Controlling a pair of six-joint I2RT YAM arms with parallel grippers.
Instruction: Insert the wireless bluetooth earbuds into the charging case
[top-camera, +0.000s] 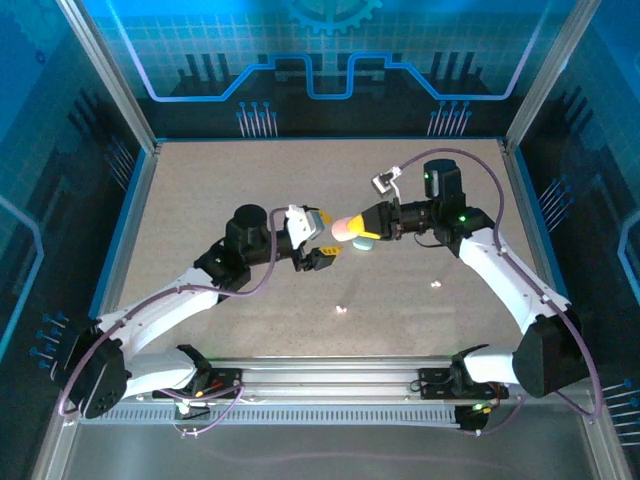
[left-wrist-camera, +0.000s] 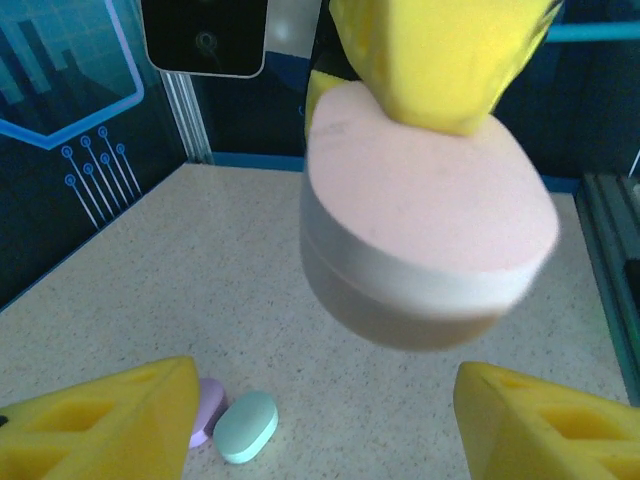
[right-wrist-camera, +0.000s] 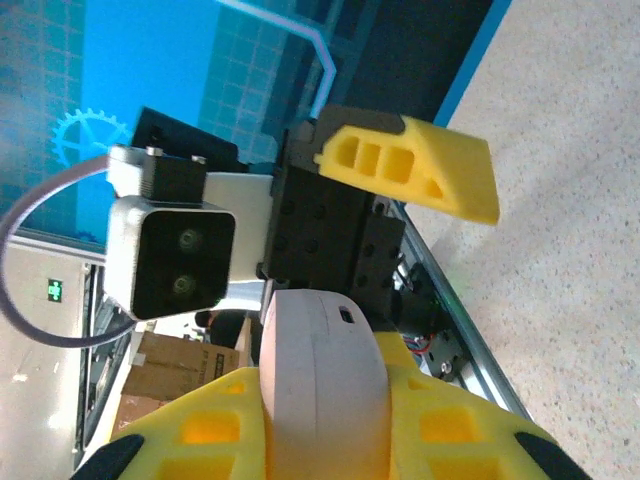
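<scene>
Right fingers (left-wrist-camera: 440, 60) gripping case (left-wrist-camera: 420, 200), left fingers (left-wrist-camera: 110, 420) (spread)

A mint pebble (left-wrist-camera: 246, 426) lies beside a lilac pebble (left-wrist-camera: 209, 408) (partly hidden) on the speckled table (left-wrist-camera: 150, 290).

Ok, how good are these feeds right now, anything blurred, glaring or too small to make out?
Top external: even light, but the earbuds are just pale specks. Left wrist: the pink case sits so close that its lower edge goes soft; the mint case behind it is sharp. Right wrist: the pink case is in focus, with no glare on it.
</scene>
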